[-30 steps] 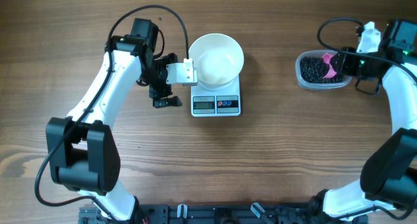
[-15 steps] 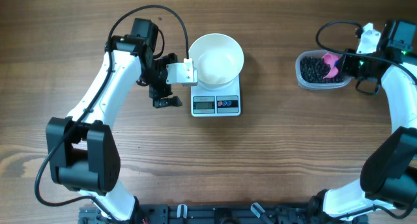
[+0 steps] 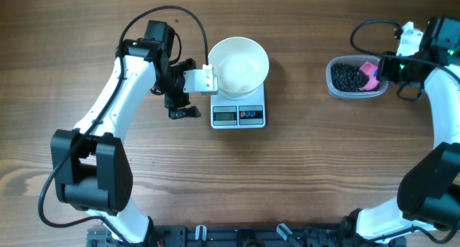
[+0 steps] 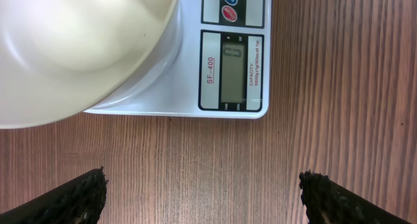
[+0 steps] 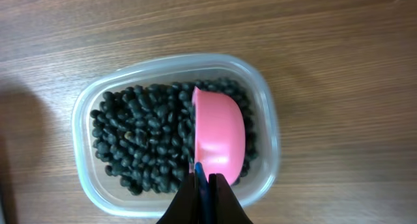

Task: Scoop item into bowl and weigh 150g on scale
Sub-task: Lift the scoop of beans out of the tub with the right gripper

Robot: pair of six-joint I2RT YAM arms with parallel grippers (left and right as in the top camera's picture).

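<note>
Right gripper point(image 5: 205, 185) is pinched shut on the pink scoop point(image 5: 220, 136), which stands on edge among the beans point(image 5: 137, 142) in the clear tub point(image 5: 264, 113) at 2 o'clock. Only its wrist view shows that grip. Bare table point(image 3: 302, 161) separates tub and scale point(image 3: 238, 115). Left gripper point(image 4: 203, 198) gapes empty at 9 o'clock of the bowl point(image 3: 238, 64), which sits on the scale.

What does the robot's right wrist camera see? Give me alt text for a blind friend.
A pink scoop lies on its side among small black beans in a clear plastic tub, its handle pinched by the robot's shut claw at the bottom edge. The tub stands on a wooden table.
</note>
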